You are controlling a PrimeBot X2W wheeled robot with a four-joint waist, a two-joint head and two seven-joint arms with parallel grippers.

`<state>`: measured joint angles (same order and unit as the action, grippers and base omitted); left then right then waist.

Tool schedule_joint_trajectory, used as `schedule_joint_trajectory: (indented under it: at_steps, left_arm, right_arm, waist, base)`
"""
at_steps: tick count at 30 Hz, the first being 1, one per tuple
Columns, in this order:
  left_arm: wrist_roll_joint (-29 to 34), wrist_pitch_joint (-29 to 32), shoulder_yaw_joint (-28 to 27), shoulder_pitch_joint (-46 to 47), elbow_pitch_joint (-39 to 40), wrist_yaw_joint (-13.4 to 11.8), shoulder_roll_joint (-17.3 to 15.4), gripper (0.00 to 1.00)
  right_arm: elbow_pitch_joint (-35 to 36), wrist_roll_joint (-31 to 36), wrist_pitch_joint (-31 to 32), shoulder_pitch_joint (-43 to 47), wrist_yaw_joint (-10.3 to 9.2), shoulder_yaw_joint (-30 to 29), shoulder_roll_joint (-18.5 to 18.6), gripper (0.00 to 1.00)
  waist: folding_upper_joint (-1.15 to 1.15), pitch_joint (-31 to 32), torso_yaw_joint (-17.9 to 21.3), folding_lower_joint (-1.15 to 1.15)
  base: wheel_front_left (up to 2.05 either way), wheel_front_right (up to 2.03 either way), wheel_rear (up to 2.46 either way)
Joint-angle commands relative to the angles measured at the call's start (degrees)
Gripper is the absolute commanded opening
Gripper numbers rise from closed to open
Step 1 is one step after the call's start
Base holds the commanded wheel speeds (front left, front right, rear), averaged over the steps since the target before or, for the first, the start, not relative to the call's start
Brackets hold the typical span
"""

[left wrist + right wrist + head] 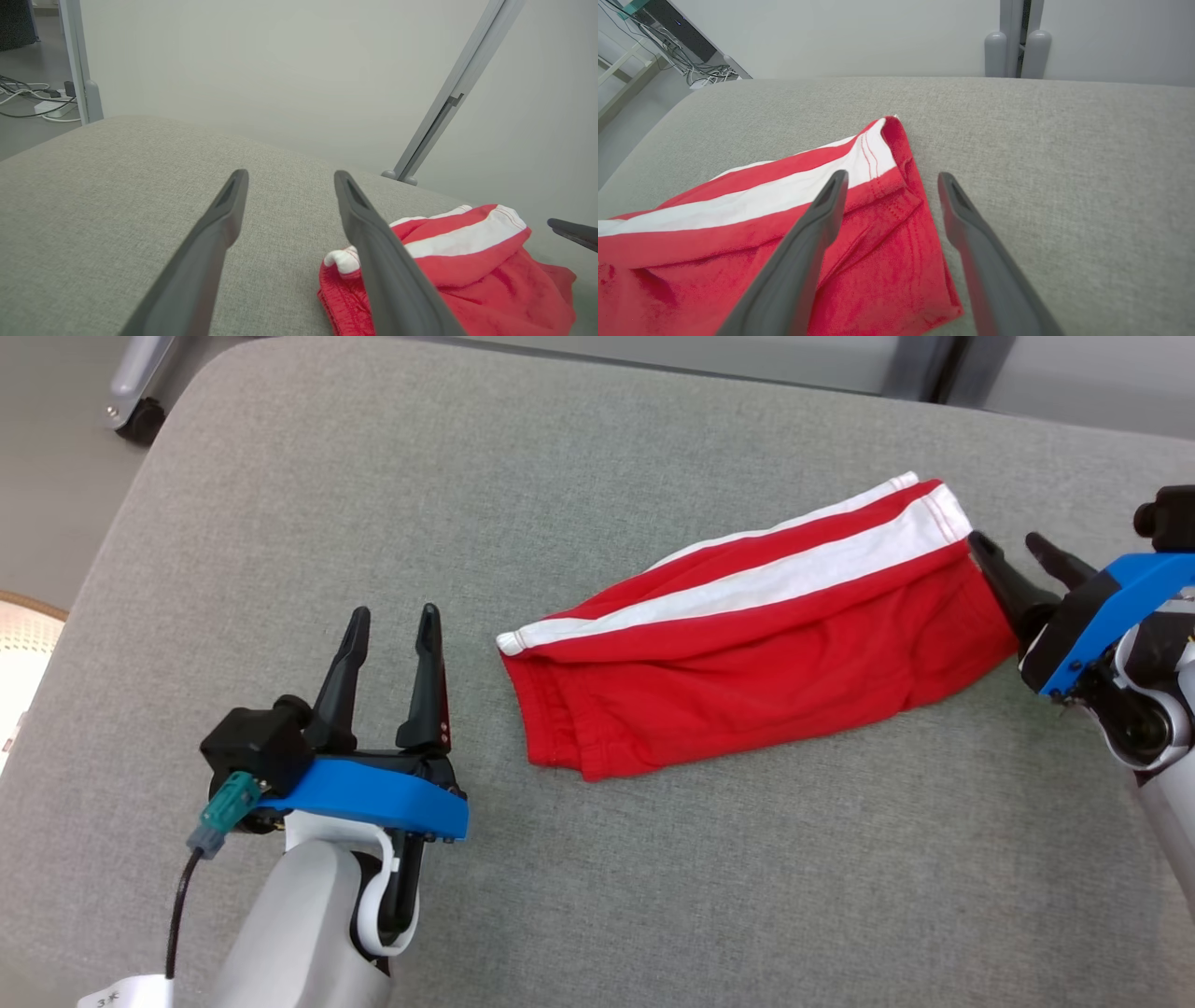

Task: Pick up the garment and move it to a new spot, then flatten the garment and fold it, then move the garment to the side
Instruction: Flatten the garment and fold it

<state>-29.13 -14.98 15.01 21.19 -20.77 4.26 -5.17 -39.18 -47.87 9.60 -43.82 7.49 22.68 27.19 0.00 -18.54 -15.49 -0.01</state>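
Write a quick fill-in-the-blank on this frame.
The garment is red with ____ stripes.
It lies on a ____ table top.
The left gripper is ____, apart from the garment.
The right gripper, open, is at the garment's ____ end.
Missing: white; grey; open; right.

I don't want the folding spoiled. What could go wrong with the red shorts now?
The red shorts lie folded in loose layers. If the open right gripper, close by one end, pinches only the top layer, the fold could fall open. The open left gripper stands off the other end; dragging from one side may bunch them on the grey table top.
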Motion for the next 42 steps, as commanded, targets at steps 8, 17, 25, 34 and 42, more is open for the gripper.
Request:
schedule_joint_trajectory:
  at_steps: [8,17,25,34,42]
  left_arm:
    - [5.8,-0.2,-1.4,-0.6,-0.2,2.1,1.6,1.00]
    - [7.1,-0.2,-2.6,-0.8,-0.4,2.8,2.2,1.00]
    - [7.3,-0.2,-3.0,-1.3,-0.5,3.1,2.2,1.00]
    - [8.1,-0.2,-3.1,-2.4,-1.3,3.3,2.1,1.00]
    - [9.1,-0.2,-3.1,-4.1,-0.7,3.3,0.4,1.00]
  right_arm:
    - [-10.4,6.9,-3.0,-4.2,0.01,-3.5,-3.4,1.00]
    - [-20.8,13.6,-2.0,-7.2,0.01,-4.7,-7.6,0.93]
    - [-25.6,16.9,-4.2,-9.1,-0.04,-6.6,-8.6,0.00]
    - [-24.3,17.3,-8.9,-7.2,0.00,-9.9,-7.4,0.00]
    - [-21.3,19.8,-9.2,-3.0,0.00,-14.1,-3.2,0.00]
  waist:
    - [0.00,-1.9,-2.8,0.01]
    - [0.00,-2.2,-4.4,0.01]
    - [0.00,-1.6,-3.4,0.01]
    - [0.00,1.3,0.1,0.01]
    - [0.00,4.2,5.0,0.01]
  base:
    - [0.00,0.00,0.00]
    - [0.00,0.00,0.00]
    - [0.00,0.00,0.00]
    - [0.00,0.00,0.00]
    - [0.00,0.00,0.00]
